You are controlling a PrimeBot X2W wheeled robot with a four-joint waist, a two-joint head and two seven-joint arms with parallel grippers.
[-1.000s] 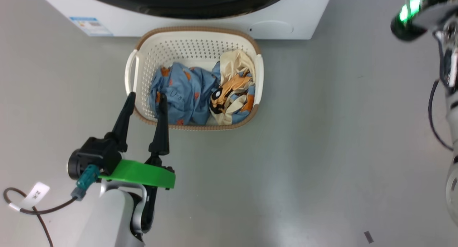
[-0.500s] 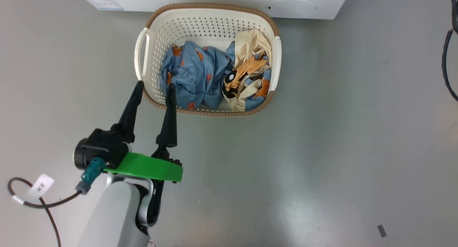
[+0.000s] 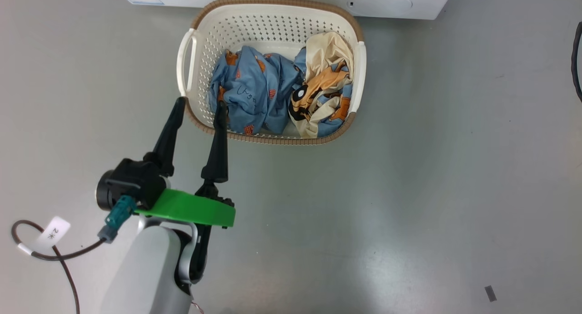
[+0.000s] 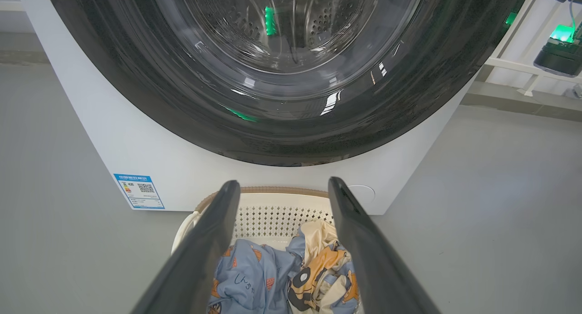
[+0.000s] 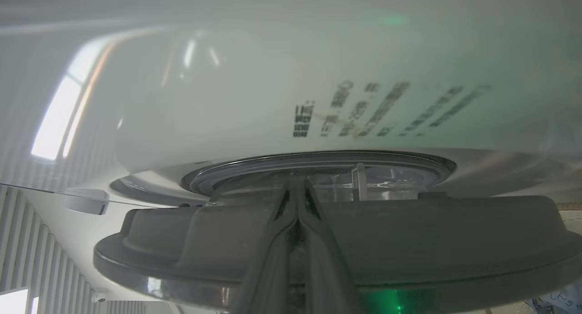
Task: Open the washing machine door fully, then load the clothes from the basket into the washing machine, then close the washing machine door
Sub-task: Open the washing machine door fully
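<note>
I'm holding left gripper (image 3: 201,102) spread wide, empty, fingertips hovering at the basket (image 3: 273,4)'s brown woven-look rim | right gripper (image 5: 296,183) fingers pressing together, gripping nothing, by glossy black washing machine door (image 4: 273,132) | crumpled soft clothes (image 3: 254,95) lying in perforated cream basket before boxy white washing machine (image 4: 136,145)

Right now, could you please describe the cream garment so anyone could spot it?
Before the washing machine stands a perforated basket. The cream garment lies in its right half; it carries an orange-and-black print.
</note>
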